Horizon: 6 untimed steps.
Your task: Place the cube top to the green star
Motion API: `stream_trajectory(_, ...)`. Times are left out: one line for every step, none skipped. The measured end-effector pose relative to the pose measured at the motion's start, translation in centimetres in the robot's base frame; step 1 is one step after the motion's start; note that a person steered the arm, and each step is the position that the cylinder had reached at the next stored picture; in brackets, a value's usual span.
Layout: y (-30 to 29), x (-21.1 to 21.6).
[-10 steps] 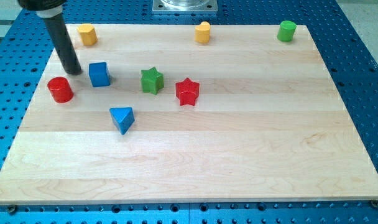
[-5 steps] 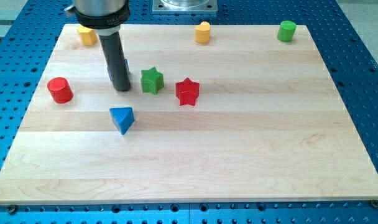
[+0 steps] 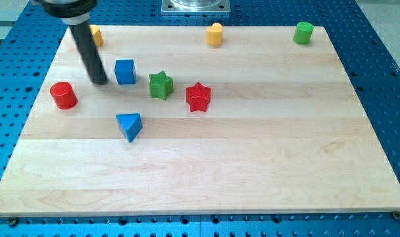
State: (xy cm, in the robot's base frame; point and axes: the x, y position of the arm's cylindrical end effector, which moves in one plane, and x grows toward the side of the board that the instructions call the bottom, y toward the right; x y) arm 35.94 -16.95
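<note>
A blue cube point(image 3: 125, 71) sits on the wooden board, up and to the left of the green star point(image 3: 160, 85), with a small gap between them. My tip point(image 3: 99, 82) rests on the board just left of the cube, apart from it. The rod rises up and to the left from there.
A red star point(image 3: 198, 97) lies right of the green star. A blue triangular block point(image 3: 129, 126) lies below the cube. A red cylinder point(image 3: 64, 95) is at the left. A yellow block point(image 3: 96, 34), partly hidden by the rod, another yellow block point(image 3: 215, 33) and a green cylinder point(image 3: 303, 32) line the top edge.
The blue cube has moved right and slightly up, closer to the green star. My tip swept right against it, then drew back to the left.
</note>
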Motion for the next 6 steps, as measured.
stream_trajectory(3.6, -0.2)
stream_trajectory(2.7, -2.4)
stream_trajectory(2.7, -3.1)
stream_trajectory(3.5, -3.1)
stream_trajectory(3.8, -3.1)
stream_trajectory(3.8, -3.1)
